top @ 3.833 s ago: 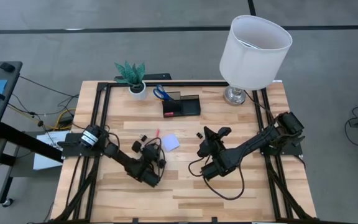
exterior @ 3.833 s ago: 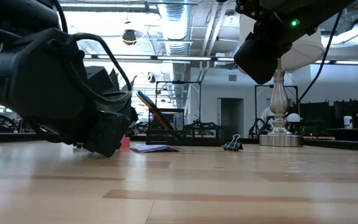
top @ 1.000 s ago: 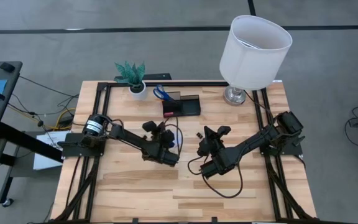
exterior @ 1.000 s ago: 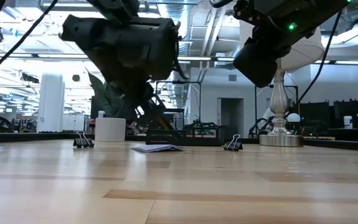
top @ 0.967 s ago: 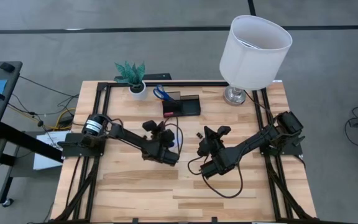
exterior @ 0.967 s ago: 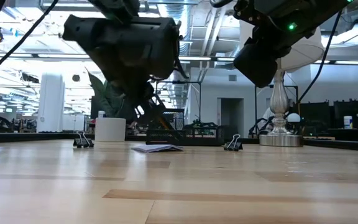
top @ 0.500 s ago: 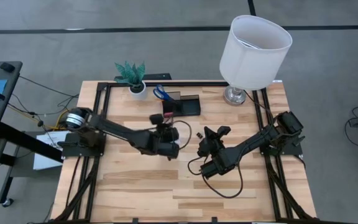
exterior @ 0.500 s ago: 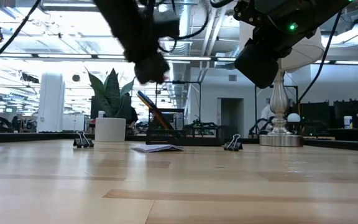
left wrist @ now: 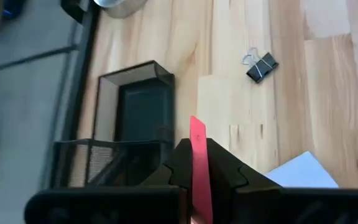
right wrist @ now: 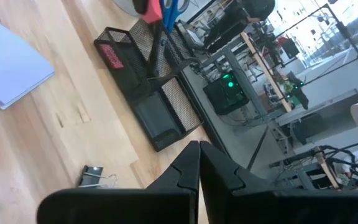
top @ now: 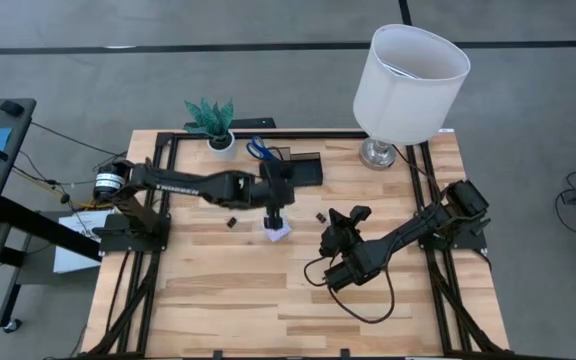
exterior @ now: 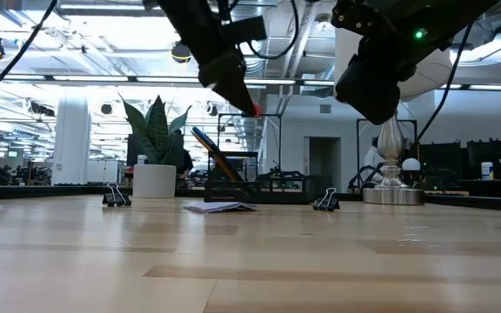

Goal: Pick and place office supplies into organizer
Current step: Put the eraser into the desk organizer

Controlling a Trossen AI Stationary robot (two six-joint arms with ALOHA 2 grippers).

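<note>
Left gripper (left wrist: 199, 163): fingers shut on the red pen (left wrist: 199, 158), held upright in the air just short of the organizer (left wrist: 132, 134), likely so it can be dropped in tip-first.
Red pen: pinched between the fingers, off the table (top: 218, 290), its tip showing red in the low view.
Organizer: black mesh tray at the table's far edge; blue scissors (top: 260, 150) already stand in its taller part, the lower part looks free.
Right gripper (right wrist: 199, 163): fingers shut, holding nothing, waiting above the table right of centre, clear of the left arm's path.
Note pad (top: 277, 230): flat on the table near the left gripper.
Binder clips (left wrist: 260, 65): loose on the table, not yet collected.
</note>
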